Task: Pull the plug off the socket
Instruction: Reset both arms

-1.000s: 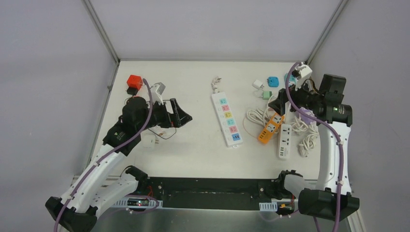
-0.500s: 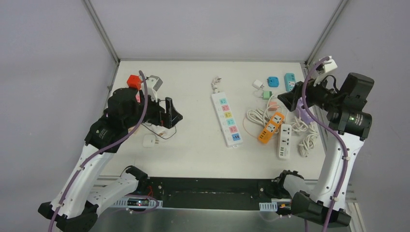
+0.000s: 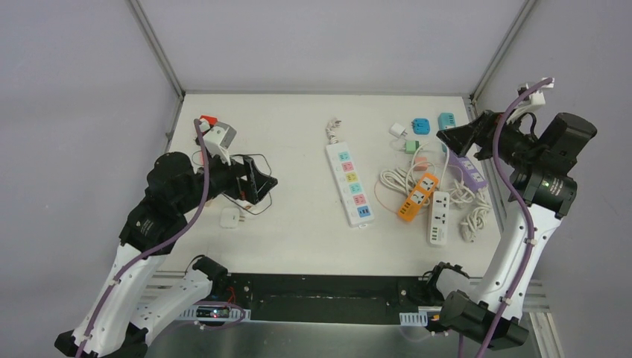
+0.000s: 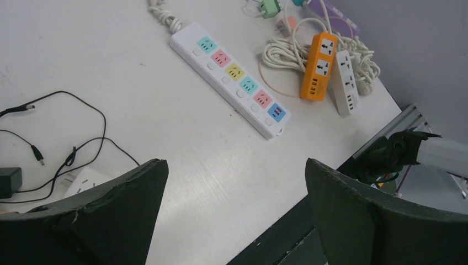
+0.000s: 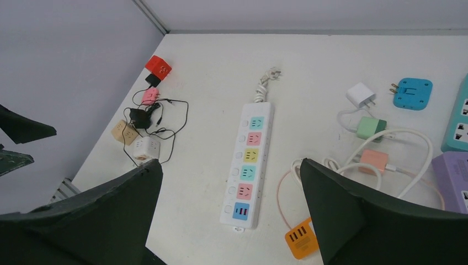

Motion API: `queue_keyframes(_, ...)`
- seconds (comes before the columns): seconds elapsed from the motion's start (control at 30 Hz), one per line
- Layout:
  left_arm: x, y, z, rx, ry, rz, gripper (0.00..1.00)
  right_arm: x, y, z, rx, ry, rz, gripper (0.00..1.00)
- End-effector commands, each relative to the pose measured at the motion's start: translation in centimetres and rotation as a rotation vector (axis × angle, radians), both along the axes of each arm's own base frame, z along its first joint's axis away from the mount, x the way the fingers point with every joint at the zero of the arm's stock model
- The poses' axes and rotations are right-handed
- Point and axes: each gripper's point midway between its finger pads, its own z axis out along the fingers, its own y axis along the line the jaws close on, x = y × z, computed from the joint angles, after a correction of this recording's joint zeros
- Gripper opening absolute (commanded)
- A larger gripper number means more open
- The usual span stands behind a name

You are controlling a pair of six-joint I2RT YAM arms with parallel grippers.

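Observation:
A white power strip [image 3: 350,183] with coloured sockets lies mid-table with nothing plugged into it; it also shows in the left wrist view [image 4: 234,77] and the right wrist view [image 5: 247,163]. At the left, a black adapter [image 5: 138,117] with a thin wire lies among a pink plug [image 5: 149,96], a beige cube socket [image 5: 124,131] and a white cube socket [image 3: 230,218]. I cannot tell what is plugged into what there. My left gripper [image 3: 257,179] is open and empty above that cluster. My right gripper [image 3: 456,138] is open and empty, high above the right side.
A red cube [image 5: 158,67] sits at the far left. On the right lie an orange strip [image 3: 417,195], a small white strip [image 3: 439,218], a purple strip [image 3: 469,168], a teal strip [image 3: 447,121], a blue adapter [image 5: 413,93], a white charger [image 5: 361,95] and coiled white cables [image 3: 395,179].
Both arms have lifted and drawn outward. The left gripper moved left and back, and the right gripper rose up and right, away from the strips. Nothing on the table moved.

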Motion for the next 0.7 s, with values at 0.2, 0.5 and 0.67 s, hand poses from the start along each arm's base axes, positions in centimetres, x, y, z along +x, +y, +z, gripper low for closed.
queue_keyframes(0.2, 1.1, 0.0, 1.0, -0.033, -0.088, 0.023, 0.99, 0.6, -1.1, 1.9, 0.092, -0.015, -0.067, 1.00)
queue_keyframes(0.5, 1.9, -0.1, -1.6, 0.009, -0.095, 0.019, 0.99, 2.6, -6.0, 2.3, 0.300, -0.052, -0.177, 1.00)
queue_keyframes(0.67, 1.9, 0.1, -2.5, 0.042, -0.093, 0.017, 0.99, 2.7, -7.9, 1.4, 0.279, -0.048, -0.256, 1.00)
